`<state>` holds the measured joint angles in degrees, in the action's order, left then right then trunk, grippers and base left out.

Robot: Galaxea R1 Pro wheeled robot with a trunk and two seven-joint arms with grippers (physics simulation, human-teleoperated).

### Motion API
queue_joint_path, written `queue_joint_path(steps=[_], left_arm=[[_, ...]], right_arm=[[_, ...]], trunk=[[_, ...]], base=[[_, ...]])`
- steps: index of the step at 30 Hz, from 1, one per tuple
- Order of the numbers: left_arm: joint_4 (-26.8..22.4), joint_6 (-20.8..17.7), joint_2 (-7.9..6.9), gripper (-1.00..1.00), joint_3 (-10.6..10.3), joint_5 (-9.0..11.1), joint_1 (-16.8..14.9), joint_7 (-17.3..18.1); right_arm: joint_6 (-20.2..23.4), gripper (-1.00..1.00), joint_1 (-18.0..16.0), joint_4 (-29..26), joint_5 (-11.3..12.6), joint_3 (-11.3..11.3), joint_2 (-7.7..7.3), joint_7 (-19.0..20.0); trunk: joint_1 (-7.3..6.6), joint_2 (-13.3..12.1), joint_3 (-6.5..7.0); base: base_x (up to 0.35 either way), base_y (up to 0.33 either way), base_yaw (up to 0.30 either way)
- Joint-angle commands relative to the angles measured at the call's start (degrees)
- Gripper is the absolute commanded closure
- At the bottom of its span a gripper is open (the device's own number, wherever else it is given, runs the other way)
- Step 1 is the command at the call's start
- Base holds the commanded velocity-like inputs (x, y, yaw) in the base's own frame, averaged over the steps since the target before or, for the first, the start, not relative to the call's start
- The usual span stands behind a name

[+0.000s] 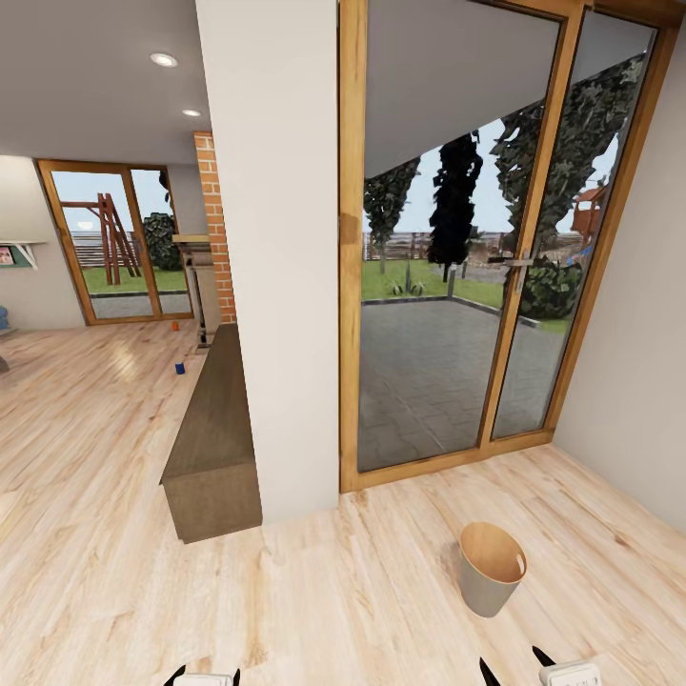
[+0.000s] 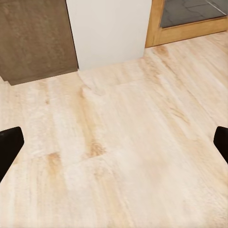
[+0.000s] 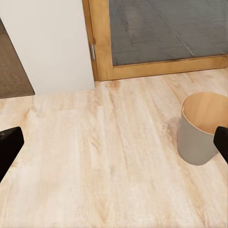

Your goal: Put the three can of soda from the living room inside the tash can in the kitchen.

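We saw a pale wood-plank floor, a trash can grey outside and tan inside, a white pillar, a red-brick column, a dark brown cabinet, one blue can and one orange can at left.

open floor, pillar ahead (bin right)

Pale wood plank floor runs through the room. A white wall pillar stands beside a wood-framed glass door onto a paved patio with trees. A low brown cabinet flanks the pillar; a brick column rises beyond. Recessed ceiling lights glow.
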<state>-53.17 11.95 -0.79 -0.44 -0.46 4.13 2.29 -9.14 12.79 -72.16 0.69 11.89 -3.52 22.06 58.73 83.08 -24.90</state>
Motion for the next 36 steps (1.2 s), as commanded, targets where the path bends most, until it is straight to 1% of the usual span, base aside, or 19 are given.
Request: queue_joint_path(steps=[1, 36], left_arm=[[0.0, 0.0, 0.0, -1.0, 0.0, 0.0, 0.0, 0.0], [0.0, 0.0, 0.0, -1.0, 0.0, 0.0, 0.0, 0.0]], right_arm=[[0.0, -1.0, 0.0, 0.0, 0.0, 0.0, 0.0, 0.0], [0.0, -1.0, 0.0, 0.0, 0.0, -0.1, 0.0, -0.1]], trunk=[[0.0, 0.0, 0.0], [0.0, 0.0, 0.0]], base=[[0.0, 0.0, 0.0], [0.0, 0.0, 0.0]])
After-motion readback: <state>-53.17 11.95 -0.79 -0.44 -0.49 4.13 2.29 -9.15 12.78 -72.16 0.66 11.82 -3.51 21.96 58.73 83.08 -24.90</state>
